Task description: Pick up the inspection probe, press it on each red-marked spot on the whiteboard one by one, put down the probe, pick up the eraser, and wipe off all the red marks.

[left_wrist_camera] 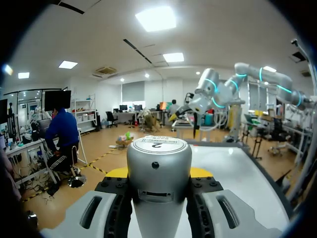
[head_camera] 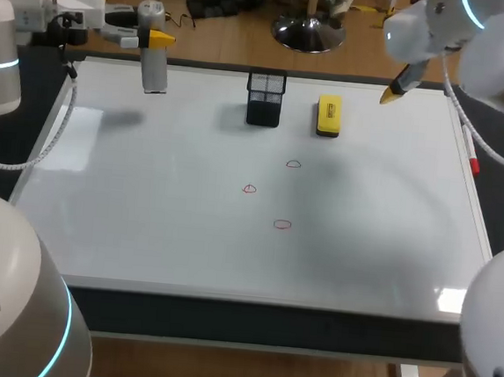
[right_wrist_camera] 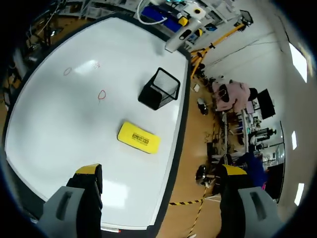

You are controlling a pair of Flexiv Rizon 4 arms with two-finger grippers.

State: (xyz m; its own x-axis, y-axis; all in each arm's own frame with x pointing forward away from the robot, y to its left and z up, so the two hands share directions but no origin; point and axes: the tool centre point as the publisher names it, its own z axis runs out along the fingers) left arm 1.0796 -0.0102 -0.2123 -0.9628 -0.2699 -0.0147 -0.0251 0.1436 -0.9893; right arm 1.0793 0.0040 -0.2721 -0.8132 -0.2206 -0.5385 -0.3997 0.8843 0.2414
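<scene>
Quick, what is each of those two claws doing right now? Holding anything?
Left end effector: closed on the probe.
Right end effector: open, holding nothing.

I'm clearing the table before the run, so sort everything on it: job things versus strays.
Job: probe, held in the left tool; eraser; three red marks; whiteboard.
Strays: mesh cup beside the eraser; small red thing, maybe a pen, at the whiteboard's right edge.
</scene>
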